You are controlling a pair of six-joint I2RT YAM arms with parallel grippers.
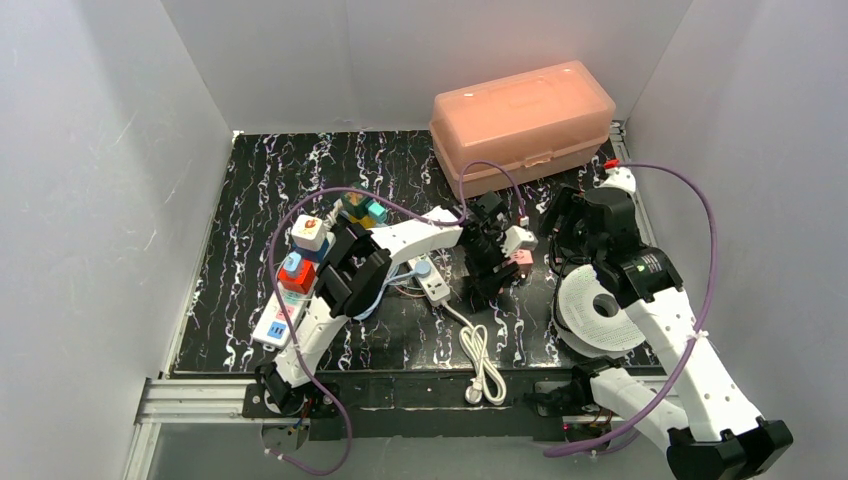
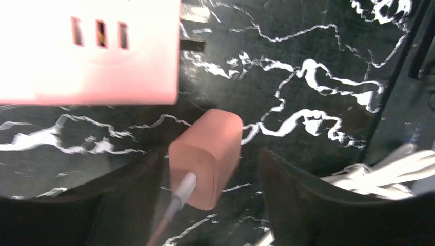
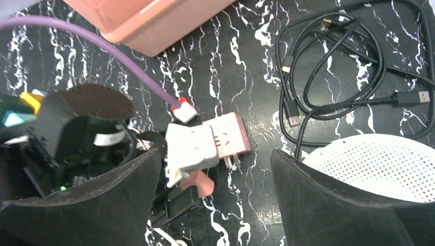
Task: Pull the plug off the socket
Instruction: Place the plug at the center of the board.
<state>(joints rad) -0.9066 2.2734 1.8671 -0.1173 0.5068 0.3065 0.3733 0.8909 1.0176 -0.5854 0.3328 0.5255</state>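
Left gripper (image 2: 210, 159): dark fingers (image 2: 308, 205) parted wider than the pink plug (image 2: 205, 159), which lies on the black marbled mat (image 2: 308, 41) between them, clear of the right-hand finger. Its thin cable (image 2: 179, 195) runs back toward the wrist.
Socket block (image 2: 87, 51): pale pink-white, slots showing, just beyond the plug and not joined to it.
Left arm: elbow raised, forearm stretched across mid-table, wrist tipped downward.
Right gripper (image 3: 214, 156): jaws spread wide, holding nothing, hovering above socket block and plug; its arm is folded and reaches inward.
Nearby: peach box (image 1: 520, 125), black cables (image 3: 328, 66), white perforated disc (image 3: 379, 164).
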